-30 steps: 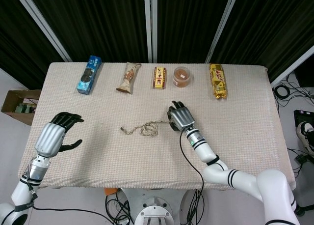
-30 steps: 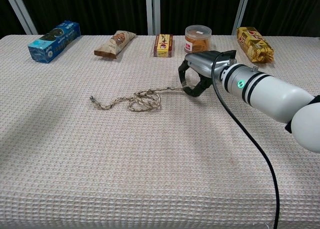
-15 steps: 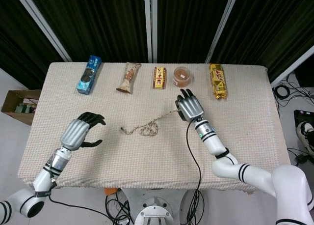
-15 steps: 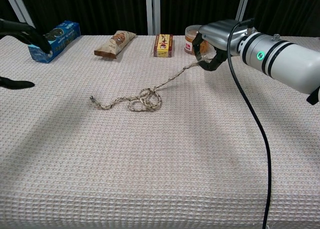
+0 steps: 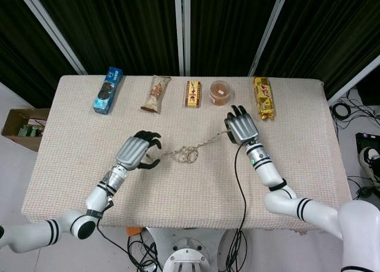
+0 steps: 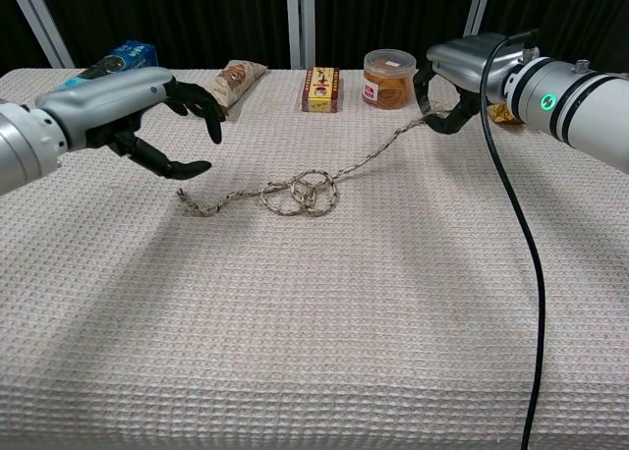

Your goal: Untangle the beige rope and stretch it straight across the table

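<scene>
behind the rope (image 6: 305, 190) five snacks, right hand (image 6: 454, 91) gripping its end, left hand (image 6: 162, 116) spread, holding nothing

Left hand (image 6: 147, 106) spread; right hand (image 6: 454, 86) curled closed.

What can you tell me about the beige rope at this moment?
The rope is thin, twisted beige cord lying on the woven tablecloth. Its middle is still knotted into small loops. One end lies free near the open left robot hand; the other rises taut to the right robot hand, which grips it.
</scene>
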You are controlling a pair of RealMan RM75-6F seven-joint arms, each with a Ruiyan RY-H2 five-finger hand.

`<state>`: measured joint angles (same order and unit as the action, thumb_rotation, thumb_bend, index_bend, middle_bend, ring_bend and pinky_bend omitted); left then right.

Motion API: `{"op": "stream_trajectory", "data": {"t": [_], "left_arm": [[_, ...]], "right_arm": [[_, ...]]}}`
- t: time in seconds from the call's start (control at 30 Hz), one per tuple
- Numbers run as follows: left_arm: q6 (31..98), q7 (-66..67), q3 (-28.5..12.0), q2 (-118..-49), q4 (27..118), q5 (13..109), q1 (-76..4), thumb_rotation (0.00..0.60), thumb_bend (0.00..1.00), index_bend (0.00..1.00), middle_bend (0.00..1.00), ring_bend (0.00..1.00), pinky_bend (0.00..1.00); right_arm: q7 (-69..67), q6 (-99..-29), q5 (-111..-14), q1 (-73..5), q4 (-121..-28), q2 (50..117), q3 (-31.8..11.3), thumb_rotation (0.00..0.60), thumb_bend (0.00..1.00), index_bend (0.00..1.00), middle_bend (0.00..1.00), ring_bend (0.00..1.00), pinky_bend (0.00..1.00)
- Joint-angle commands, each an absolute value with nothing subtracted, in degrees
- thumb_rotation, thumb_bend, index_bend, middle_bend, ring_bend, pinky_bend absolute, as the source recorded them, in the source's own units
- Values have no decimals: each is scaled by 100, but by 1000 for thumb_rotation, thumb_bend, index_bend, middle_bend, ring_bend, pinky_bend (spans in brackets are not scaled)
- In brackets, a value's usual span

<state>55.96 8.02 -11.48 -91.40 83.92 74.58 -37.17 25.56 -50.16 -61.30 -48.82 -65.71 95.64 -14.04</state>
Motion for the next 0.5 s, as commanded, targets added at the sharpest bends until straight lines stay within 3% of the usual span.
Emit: {"op": "stream_trajectory", "data": {"t": [0.03, 0.5], "left_arm": [[5491, 1228, -1263, -9493, 8365, 6999, -3875, 443, 311, 443, 202, 177, 180], [5819, 2925, -1249, -10262, 7944, 5586, -4073, 408, 307, 445, 199, 176, 180]], "right_arm": [[2509, -5019, -6130, -4863, -6563, 9553, -1382, 600, 554, 679, 338, 79, 155], [2252, -5036, -6243, -4835, -6504, 9595, -1309, 600, 556, 683, 338, 79, 155]]}}
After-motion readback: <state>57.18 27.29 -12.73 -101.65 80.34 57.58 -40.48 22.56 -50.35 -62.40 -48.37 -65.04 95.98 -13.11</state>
